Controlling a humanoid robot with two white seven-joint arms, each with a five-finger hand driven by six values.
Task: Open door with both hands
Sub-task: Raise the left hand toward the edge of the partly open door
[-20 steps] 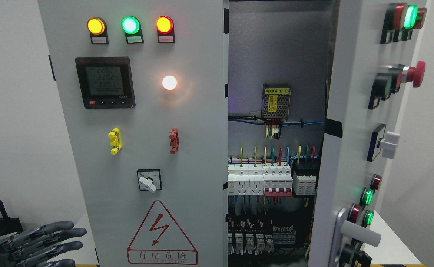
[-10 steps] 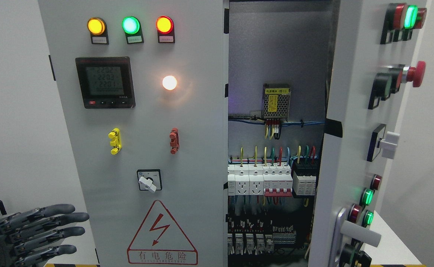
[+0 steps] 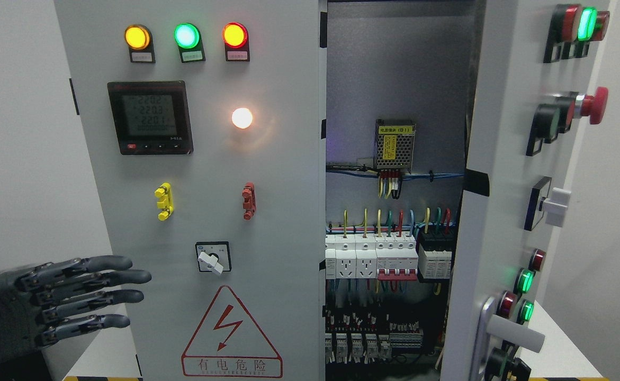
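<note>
Door panels of the electrical cabinet fill the view: the right door point(image 3: 505, 174) already stands swung out toward the camera, its handle point(image 3: 513, 333) low at the near edge, while the left door point(image 3: 193, 211) sits shut and flat. Nearest, at the lower left, the left robot hand point(image 3: 71, 299) hovers with fingers point(image 3: 106, 263) stretched out and spread, holding nothing, their tips just over the outer edge of the left door; I cannot tell whether they touch it. The right robot hand is out of view. By my judgement the task is about half done: one leaf is open, the other is not yet pulled.

On the left door, a red-bordered warning triangle point(image 3: 231, 333) carries a lightning bolt, the characters 有电危险 and fine print I cannot read. Above it sit a rotary switch point(image 3: 213, 257), a meter point(image 3: 150, 117) showing rows of digits near 220, and amber, green and red lamps. Deeper inside, breakers point(image 3: 389, 259) with coloured wires, and a power supply point(image 3: 394, 145) with a yellow label marked (B1)
</note>
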